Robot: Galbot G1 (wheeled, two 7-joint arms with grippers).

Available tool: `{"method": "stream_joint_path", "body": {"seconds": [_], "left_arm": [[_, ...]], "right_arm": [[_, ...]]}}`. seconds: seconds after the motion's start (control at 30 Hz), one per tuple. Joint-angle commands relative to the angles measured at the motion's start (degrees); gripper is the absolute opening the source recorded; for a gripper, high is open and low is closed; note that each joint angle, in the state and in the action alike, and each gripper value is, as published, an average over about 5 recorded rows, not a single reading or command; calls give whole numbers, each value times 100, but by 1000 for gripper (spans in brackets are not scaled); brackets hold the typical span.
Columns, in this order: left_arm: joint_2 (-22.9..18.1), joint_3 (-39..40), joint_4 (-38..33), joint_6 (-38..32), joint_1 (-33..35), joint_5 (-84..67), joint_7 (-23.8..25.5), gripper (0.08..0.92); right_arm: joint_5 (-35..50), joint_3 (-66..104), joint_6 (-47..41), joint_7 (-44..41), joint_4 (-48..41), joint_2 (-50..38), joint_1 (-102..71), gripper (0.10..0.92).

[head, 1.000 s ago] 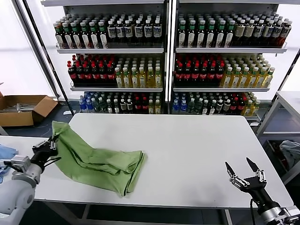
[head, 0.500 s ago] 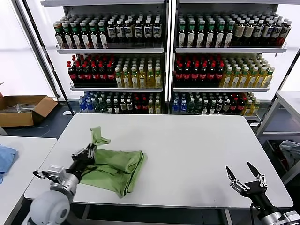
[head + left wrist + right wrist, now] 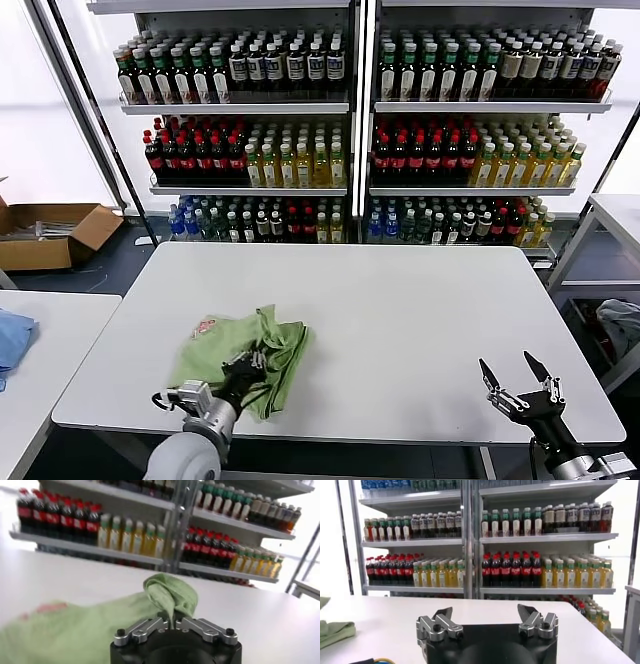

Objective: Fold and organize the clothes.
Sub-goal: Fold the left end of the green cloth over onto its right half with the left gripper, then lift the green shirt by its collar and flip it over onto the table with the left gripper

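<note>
The light green shirt [image 3: 240, 345] lies bunched on the front left of the white table [image 3: 400, 310], with a bit of its red print [image 3: 205, 326] facing up. My left gripper [image 3: 247, 362] is over the middle of the shirt, shut on a pinched fold of the green fabric [image 3: 167, 597], which stands up between the jaws in the left wrist view. My right gripper [image 3: 517, 383] hovers open and empty off the table's front right corner; the right wrist view shows its fingers [image 3: 442, 617] spread wide and the shirt's edge [image 3: 332, 630] far off to the side.
Shelves of bottles [image 3: 350, 130] stand behind the table. A second table [image 3: 40, 330] on the left carries a blue cloth [image 3: 12, 338]. A cardboard box [image 3: 50, 230] sits on the floor at far left. Another table edge [image 3: 610, 220] is at the right.
My left gripper has carried the shirt's far left part over to the right and toward the front edge, folding it onto the rest; the red print now faces up. The right gripper has barely moved.
</note>
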Motion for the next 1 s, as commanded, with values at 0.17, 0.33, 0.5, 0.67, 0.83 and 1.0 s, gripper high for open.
{"method": "stream_joint_path", "body": {"seconds": [0.17, 0.33, 0.5, 0.67, 0.83, 1.0], "left_arm": [[-684, 708, -235, 42, 285, 127, -129, 331], [-606, 805, -886, 86, 671, 3, -10, 478], [-125, 207, -1386, 124, 955, -151, 173, 625], [707, -1074, -1086, 149, 579, -695, 226, 761], [1320, -1692, -37, 141, 102, -893, 300, 820], [1518, -1668, 882, -115, -181, -754, 323, 823]], "right_arm": [[-19, -120, -15, 5, -18, 46, 96, 823], [0, -58, -8, 0, -16, 47, 70, 823], [88, 80, 15, -4, -20, 21, 2, 823], [115, 49, 38, -5, -19, 34, -24, 823], [36, -66, 38, -2, 10, 88, -14, 823], [18, -63, 72, -7, 25, 110, -97, 823]]}}
